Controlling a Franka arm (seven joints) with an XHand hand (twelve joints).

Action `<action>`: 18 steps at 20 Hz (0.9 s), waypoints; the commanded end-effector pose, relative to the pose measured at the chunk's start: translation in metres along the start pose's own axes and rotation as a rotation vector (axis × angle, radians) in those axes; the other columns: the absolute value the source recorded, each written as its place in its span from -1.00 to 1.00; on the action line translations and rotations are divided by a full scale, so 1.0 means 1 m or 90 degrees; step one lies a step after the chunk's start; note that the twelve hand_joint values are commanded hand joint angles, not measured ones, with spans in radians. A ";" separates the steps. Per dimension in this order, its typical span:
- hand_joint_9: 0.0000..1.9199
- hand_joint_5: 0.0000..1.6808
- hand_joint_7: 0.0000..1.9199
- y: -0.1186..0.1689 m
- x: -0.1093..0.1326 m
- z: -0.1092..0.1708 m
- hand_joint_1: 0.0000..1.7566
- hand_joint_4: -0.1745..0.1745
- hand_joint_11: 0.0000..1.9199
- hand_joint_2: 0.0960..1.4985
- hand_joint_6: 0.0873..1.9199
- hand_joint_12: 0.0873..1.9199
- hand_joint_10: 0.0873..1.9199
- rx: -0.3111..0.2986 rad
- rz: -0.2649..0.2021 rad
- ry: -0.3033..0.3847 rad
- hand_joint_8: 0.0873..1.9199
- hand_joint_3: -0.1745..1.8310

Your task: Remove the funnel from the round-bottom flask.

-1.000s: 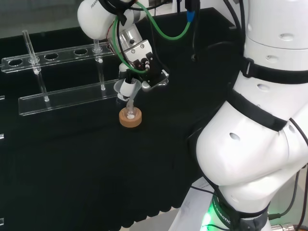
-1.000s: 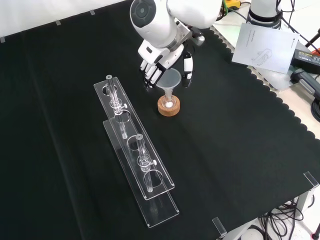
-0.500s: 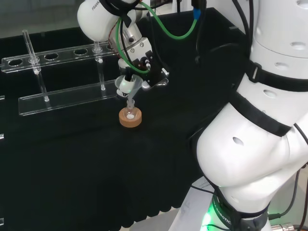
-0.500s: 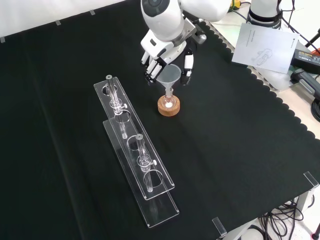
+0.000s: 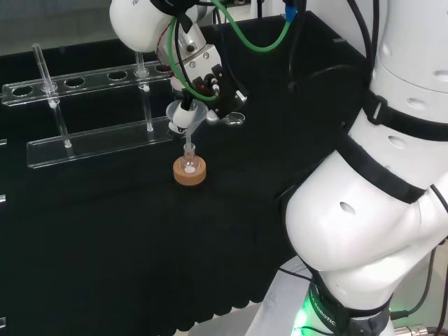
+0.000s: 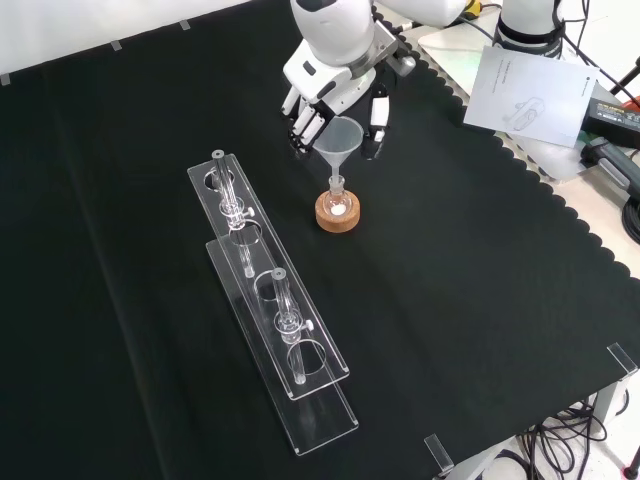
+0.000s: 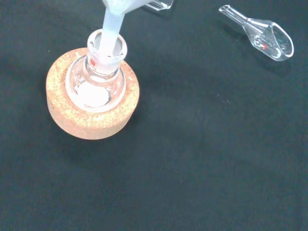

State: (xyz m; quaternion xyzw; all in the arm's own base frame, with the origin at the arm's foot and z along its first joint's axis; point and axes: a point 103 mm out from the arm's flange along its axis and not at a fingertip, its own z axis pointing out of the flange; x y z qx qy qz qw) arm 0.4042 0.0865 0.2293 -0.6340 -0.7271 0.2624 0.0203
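A small clear round-bottom flask (image 6: 338,203) with a little white powder in it (image 7: 92,84) stands upright on a cork ring (image 6: 338,215) (image 5: 190,173) (image 7: 91,122). Above it hangs a clear funnel (image 6: 340,140) (image 5: 183,115), its cone pinched between the fingers and thumb of the hand (image 6: 322,92) (image 5: 204,78). The funnel's stem (image 7: 111,23) points down, its tip at the mouth of the flask's neck (image 7: 107,49). The hand is shut on the funnel.
One long clear rack (image 6: 262,292) (image 5: 91,141), holding two glass tubes (image 6: 228,195), stands left of the flask in the front view. A small glass scoop (image 7: 263,33) (image 5: 232,120) lies on the cloth near the ring. Papers (image 6: 530,95) lie beyond the cloth's right edge.
The hand has risen with the funnel, drawing its stem up out of the flask's neck. Flask and cork ring have stayed where they were.
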 end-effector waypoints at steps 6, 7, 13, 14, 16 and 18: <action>0.20 -0.34 -0.42 -0.034 -0.020 -0.059 -0.26 -0.23 -0.34 0.08 -0.43 0.25 -0.54 -0.014 0.035 -0.016 -0.34 -0.44; 0.19 -0.34 -0.42 -0.035 -0.021 -0.062 -0.27 -0.23 -0.34 0.08 -0.43 0.25 -0.54 -0.016 0.036 -0.015 -0.34 -0.43; 0.19 -0.33 -0.42 -0.037 -0.030 -0.079 -0.27 -0.24 -0.34 0.08 -0.42 0.26 -0.54 -0.029 0.047 -0.012 -0.34 -0.43; 0.19 -0.33 -0.42 -0.037 -0.032 -0.082 -0.27 -0.24 -0.34 0.08 -0.42 0.26 -0.54 -0.031 0.048 -0.009 -0.34 -0.43; 0.19 -0.32 -0.43 -0.036 -0.037 -0.088 -0.27 -0.24 -0.34 0.08 -0.42 0.26 -0.54 -0.034 0.050 -0.004 -0.34 -0.43; 0.19 -0.32 -0.43 -0.035 -0.041 -0.092 -0.27 -0.24 -0.33 0.08 -0.41 0.26 -0.54 -0.036 0.053 0.001 -0.34 -0.43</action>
